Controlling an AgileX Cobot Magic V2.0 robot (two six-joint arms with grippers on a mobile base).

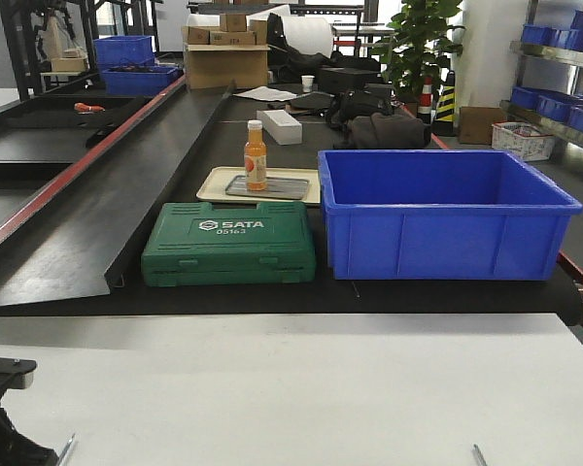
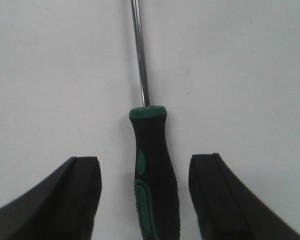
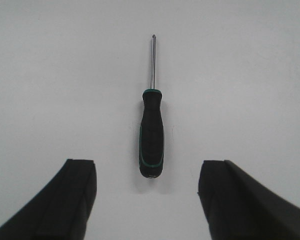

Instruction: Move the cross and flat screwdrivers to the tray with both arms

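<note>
Jaws of the left gripper stand wide apart, with the black-and-green handle of the left screwdriver lying between its two dark fingers. Bare white table shows on either side of the handle, so nothing is gripped. The steel shaft runs straight away from the gripper and leaves the top of the wrist view, so the tip is out of sight and I cannot tell whether it is flat or cross. The right gripper is likewise spread wide and holds nothing. The cross screwdriver lies flat on the table just ahead of it, centred on the gap, its butt end just reaching between the fingertips and its cross-shaped tip pointing away. In the front view only two thin shaft ends show, one toward the near left corner of the white table and one toward the near right corner, well apart. Beyond the far edge of the white table is a black surface carrying a green tool case and, just beside it on the right, a blue bin. Behind the case lies a beige tray with a smaller metal tray inside it, and an orange bottle stands upright on that. Both screwdrivers are well apart from the trays
</note>
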